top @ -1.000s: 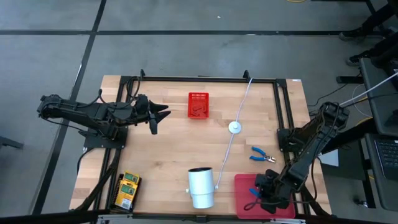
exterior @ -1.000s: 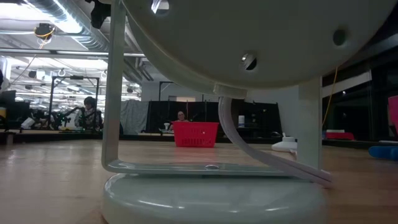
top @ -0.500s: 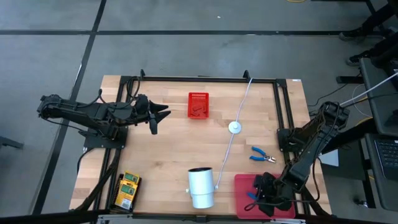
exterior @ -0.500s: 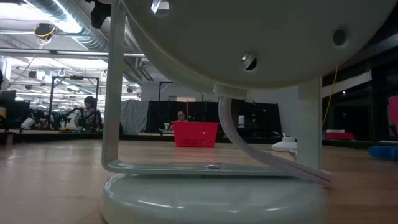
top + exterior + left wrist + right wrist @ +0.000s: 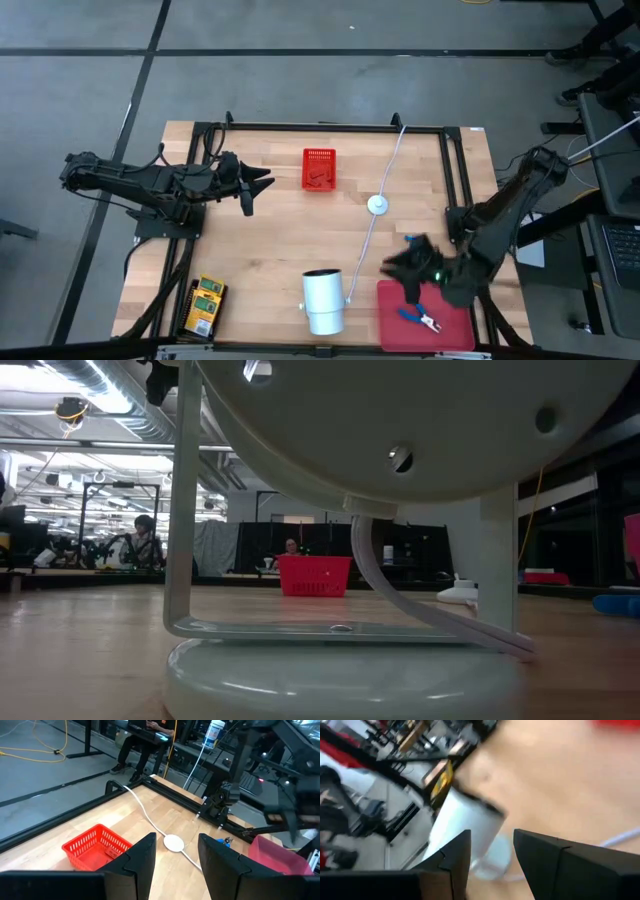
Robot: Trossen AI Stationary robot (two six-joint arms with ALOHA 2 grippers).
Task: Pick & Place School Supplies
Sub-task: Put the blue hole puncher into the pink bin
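One blue-handled tool (image 5: 420, 318) lies flat in the red tray (image 5: 455, 335) at the near right corner. My right gripper (image 5: 400, 263) hovers open just beyond the tray's far edge, blurred, with nothing between its fingers (image 5: 491, 845). It covers the second blue tool from above; that tool (image 5: 223, 841) shows on the wood in the left wrist view. Yellow-and-green boxes (image 5: 205, 305) lie flat at the near left corner. My left gripper (image 5: 262, 183) waits open at the far left, also empty (image 5: 175, 845).
A red mesh basket (image 5: 319, 168) stands at the far middle. A white cylinder (image 5: 322, 300) lies near the front edge, left of the tray, and fills the low view. A white disc (image 5: 377, 204) on a white cord lies mid-table. Black rails frame the tabletop.
My right gripper has let go of the blue-handled tool, which now lies in the red tray. The gripper has then swung quickly away from the tray toward the table's far edge and a little left, over the spot of the second tool.
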